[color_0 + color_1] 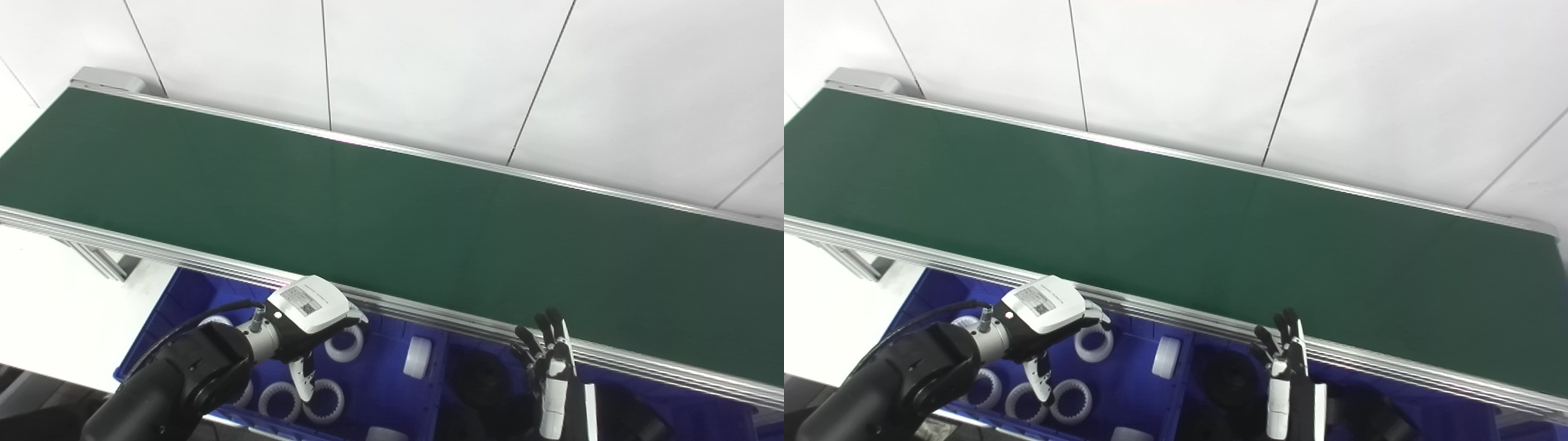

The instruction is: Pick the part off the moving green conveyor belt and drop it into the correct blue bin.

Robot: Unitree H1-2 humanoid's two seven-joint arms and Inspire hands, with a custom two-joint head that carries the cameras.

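Observation:
The green conveyor belt (380, 208) runs from upper left to lower right, and I see no part on it. My left hand (309, 321) hovers over the left blue bin (162, 315), fingers apart and pointing down, holding nothing. Below it lie several white ring parts (345, 343) and a white disc (418, 357). My right hand (548, 361) stands upright by the belt's near rail, fingers spread and empty. Under it, the right blue bin (692, 392) holds black parts (484, 373).
The belt's aluminium near rail (429, 312) overhangs the backs of both bins. A white tiled wall (429, 67) rises behind the belt. A white floor or table surface (55, 306) lies left of the bins.

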